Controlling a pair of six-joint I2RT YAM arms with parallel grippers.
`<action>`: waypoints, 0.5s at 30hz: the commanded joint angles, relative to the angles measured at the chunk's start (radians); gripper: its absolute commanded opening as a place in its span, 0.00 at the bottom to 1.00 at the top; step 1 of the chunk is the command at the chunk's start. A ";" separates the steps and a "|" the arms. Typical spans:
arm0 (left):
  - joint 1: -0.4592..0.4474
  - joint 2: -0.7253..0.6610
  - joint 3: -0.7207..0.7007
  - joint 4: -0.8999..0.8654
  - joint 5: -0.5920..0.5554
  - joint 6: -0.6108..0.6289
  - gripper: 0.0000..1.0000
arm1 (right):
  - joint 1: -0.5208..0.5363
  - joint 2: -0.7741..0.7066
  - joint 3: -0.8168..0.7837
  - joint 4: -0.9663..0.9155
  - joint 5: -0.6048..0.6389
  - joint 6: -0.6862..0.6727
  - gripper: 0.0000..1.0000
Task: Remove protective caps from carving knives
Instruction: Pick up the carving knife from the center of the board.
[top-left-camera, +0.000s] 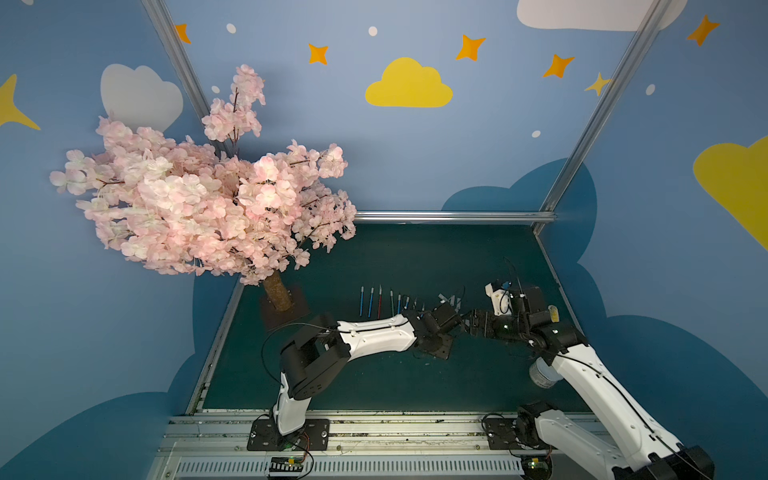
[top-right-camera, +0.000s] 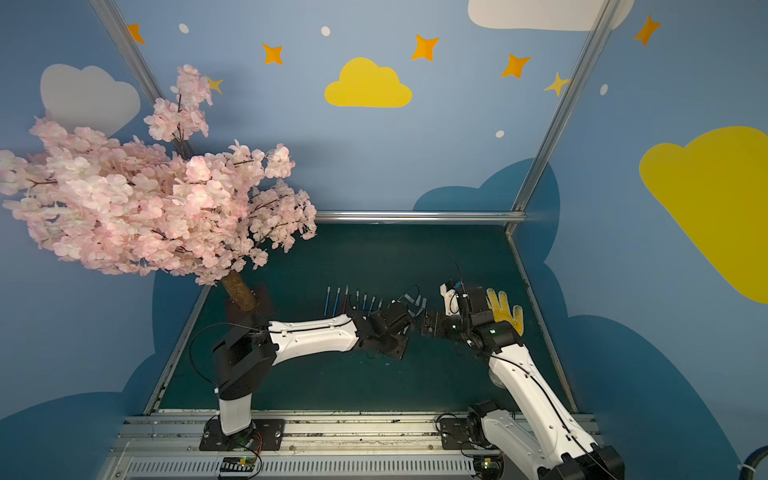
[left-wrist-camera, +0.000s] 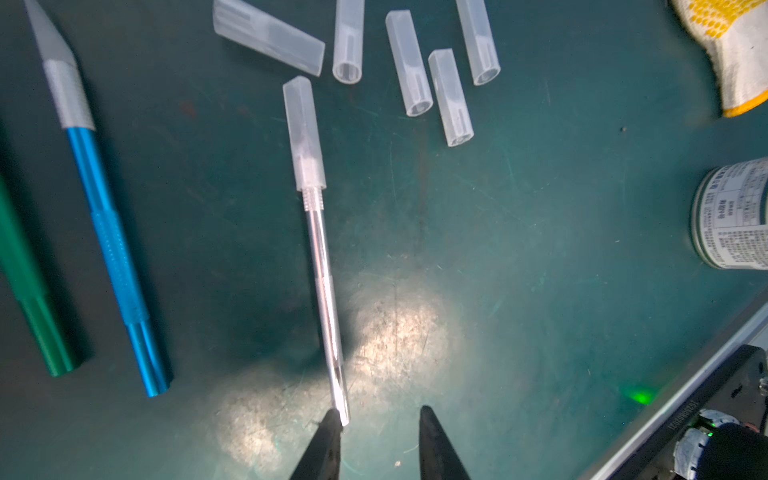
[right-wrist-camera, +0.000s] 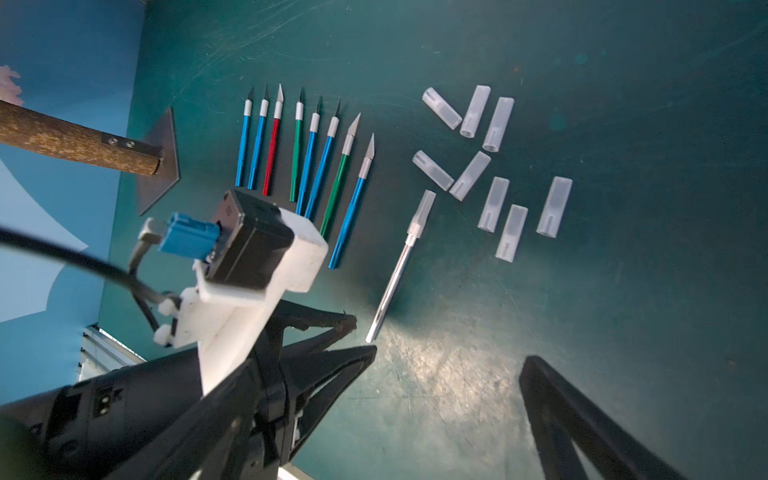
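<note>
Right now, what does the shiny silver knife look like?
The silver knife is a thin, shiny, metal-looking stick with a ridged collar. A cloudy plastic cap covers its blade. It lies flat on the green mat, apart from the other knives and loose caps. Its back end sits beside one of the left gripper's open jaws.

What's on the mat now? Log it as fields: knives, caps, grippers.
uncapped knives: eight, side by side on the mat
silver knife: cap on, lying apart from the row
loose caps: eight, scattered beside the silver knife
left gripper: open, one fingertip at the silver knife's tail
right gripper: open, empty
</note>
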 joint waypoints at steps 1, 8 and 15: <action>-0.004 0.029 0.026 -0.036 -0.012 0.021 0.31 | -0.005 -0.024 -0.017 -0.036 0.020 0.011 0.98; -0.002 0.073 0.064 -0.075 -0.064 0.037 0.29 | -0.003 -0.039 -0.029 -0.040 0.027 0.011 0.98; -0.003 0.114 0.096 -0.099 -0.079 0.051 0.27 | -0.005 -0.041 -0.031 -0.044 0.031 0.011 0.98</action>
